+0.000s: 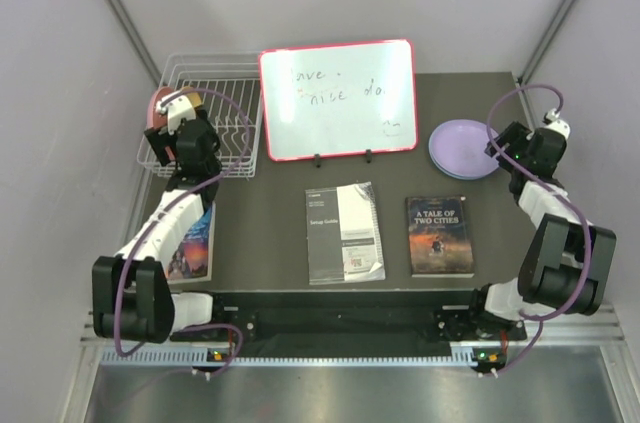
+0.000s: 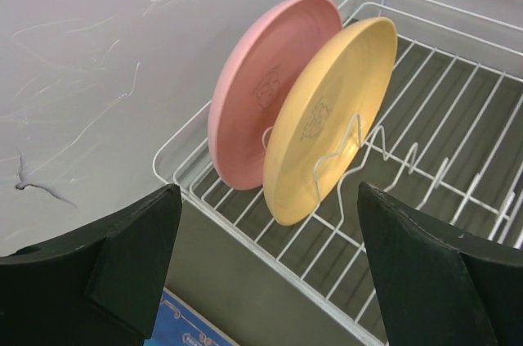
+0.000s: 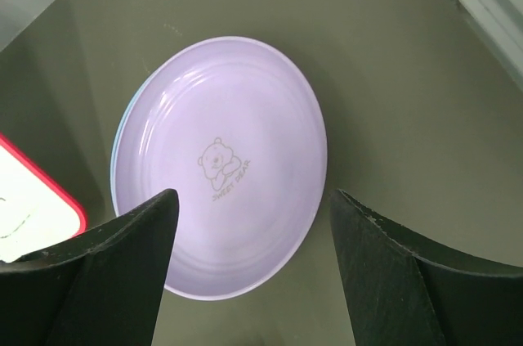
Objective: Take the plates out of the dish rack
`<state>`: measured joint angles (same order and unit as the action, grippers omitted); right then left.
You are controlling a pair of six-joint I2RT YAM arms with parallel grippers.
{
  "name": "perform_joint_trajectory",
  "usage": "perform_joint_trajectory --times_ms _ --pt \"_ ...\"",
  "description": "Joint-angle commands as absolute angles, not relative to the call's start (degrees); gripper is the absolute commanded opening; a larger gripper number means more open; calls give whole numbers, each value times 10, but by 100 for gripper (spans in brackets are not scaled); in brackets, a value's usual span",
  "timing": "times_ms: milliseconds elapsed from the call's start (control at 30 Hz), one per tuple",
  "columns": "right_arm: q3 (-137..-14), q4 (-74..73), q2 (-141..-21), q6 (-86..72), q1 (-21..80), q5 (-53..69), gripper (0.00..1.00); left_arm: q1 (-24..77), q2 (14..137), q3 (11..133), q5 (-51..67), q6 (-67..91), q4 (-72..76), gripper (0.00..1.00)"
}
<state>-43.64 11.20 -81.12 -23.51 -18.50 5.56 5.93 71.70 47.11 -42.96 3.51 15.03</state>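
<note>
Black fingers of the left gripper stand wide apart and hold nothing; between them, a little farther, two plates stand on edge in the dish rack. These are the pink plate, next to the rack's end wall, and the tan-orange plate, which leans on a raised wire just beside it. The rack is at the far left corner of the table, beside a red-framed whiteboard. On the other side, the right gripper hangs over the lavender plate with its fingers also apart and with nothing in them. This plate lies flat on the table near the far right edge, and it is on top of the blue plate, of which only a thin rim shows at the left. Nearer to the arms lie a setup booklet, a dark book and, partly under the left arm, another book.
</note>
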Motion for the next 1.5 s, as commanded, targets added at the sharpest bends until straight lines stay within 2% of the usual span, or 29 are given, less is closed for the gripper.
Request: perform_joint_trajectory --times_ms 0,233,367,433,500,600,633,733,767,900,1133,1267,1467 --pt "-445 153 -811 -244 -185 86 74 41 747 469 -440 26 250 91" --pt "-444 159 -809 -248 -185 96 73 18 823 500 -421 26 293 83" --pt "-445 163 -810 -249 -185 102 70 11 869 527 -417 25 293 72" --pt "-447 167 -818 -251 -184 108 68 5 893 531 -422 17 312 60" --pt "-452 169 -823 -252 -183 119 66 4 913 538 -432 6 324 55" --pt "-454 163 -825 -251 -182 121 65 -10 927 546 -436 5 328 52" --pt "-454 163 -824 -250 -182 121 65 -10 927 546 -436 5 330 40" --pt "-457 158 -824 -249 -181 120 65 -11 926 546 -430 5 327 23" --pt "-457 157 -824 -248 -181 120 65 -10 924 544 -428 4 323 22" --pt "-454 154 -818 -245 -181 113 65 -10 912 537 -424 9 321 0" --pt "-454 147 -803 -242 -179 105 66 -9 892 530 -424 5 328 0" --pt "-456 135 -791 -228 -171 83 71 -9 868 534 -417 -14 321 0" --pt "-450 136 -780 -220 -160 67 71 -8 825 534 -477 -56 349 0"
